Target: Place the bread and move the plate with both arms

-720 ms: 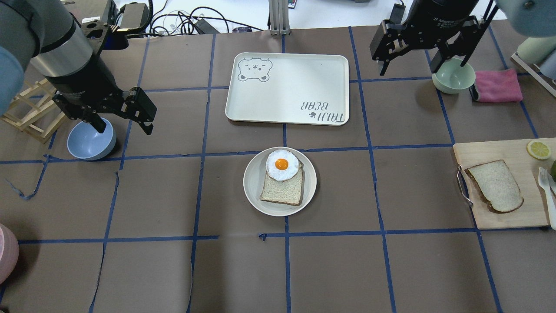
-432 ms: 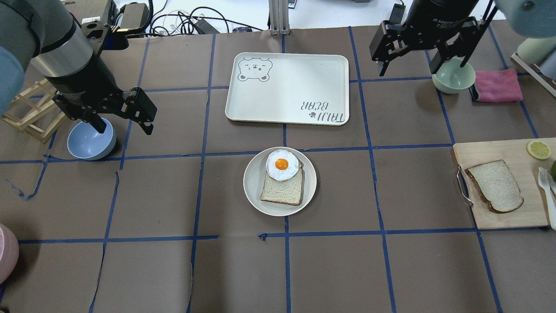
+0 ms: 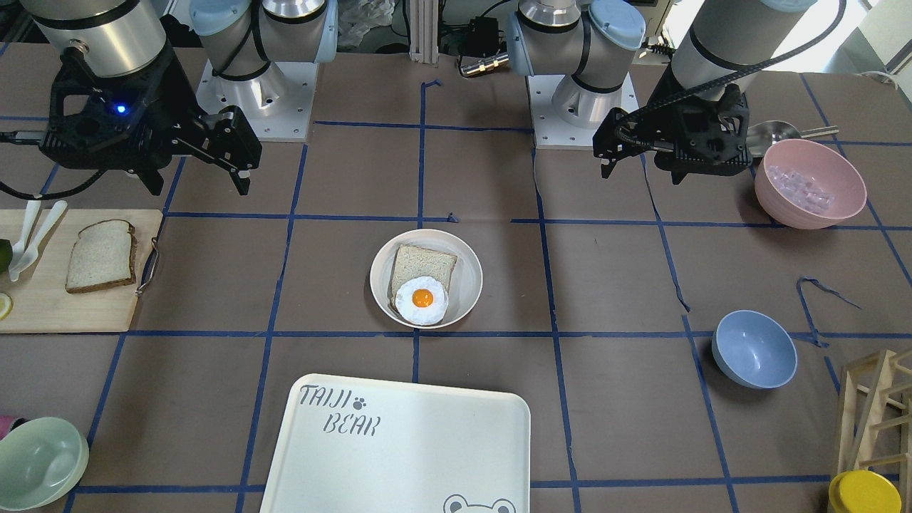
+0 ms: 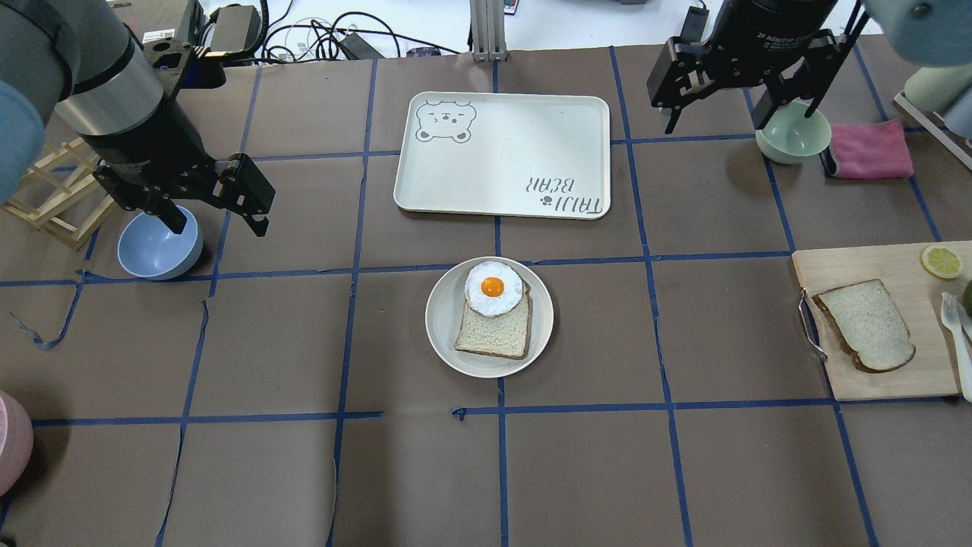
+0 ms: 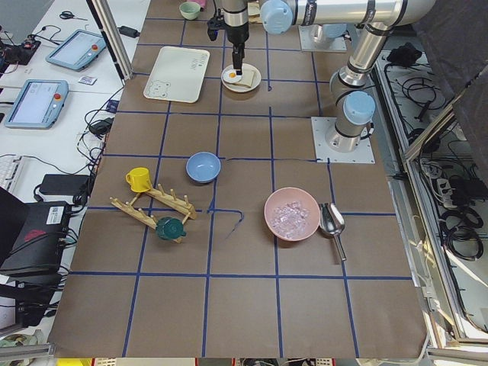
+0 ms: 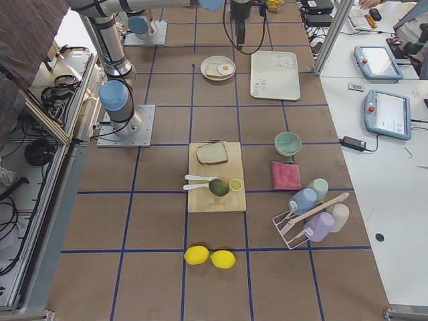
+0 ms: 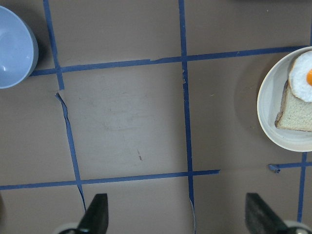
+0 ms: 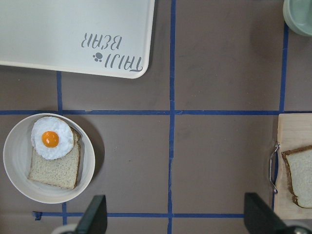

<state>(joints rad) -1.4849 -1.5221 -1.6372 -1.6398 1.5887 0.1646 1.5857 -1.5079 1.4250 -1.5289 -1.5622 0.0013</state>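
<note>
The bread (image 4: 866, 324), domed with a dark crust, lies on a wooden cutting board (image 4: 873, 380) at the right; it also shows in the front view (image 3: 101, 255) and in the right wrist view (image 8: 301, 176). The round cream plate (image 4: 443, 319) sits mid-table and holds a squarer slice topped with a fried egg (image 4: 493, 288). My left gripper (image 4: 218, 222) hangs open and empty high above bare table between the blue bowl (image 4: 156, 247) and the plate. My right gripper (image 4: 740, 114) hangs open and empty high above bare table between the plate and the cutting board.
The white TAIJI BEAR tray (image 4: 501, 152) lies behind the plate. A pink cloth (image 4: 869, 148) is beside the green bowl. A wooden rack (image 4: 53, 194) stands at the far left. A pink bowl of ice (image 3: 810, 184) sits near the left arm's base.
My right gripper has not moved. The left arm, the plate and the bread have not moved.
</note>
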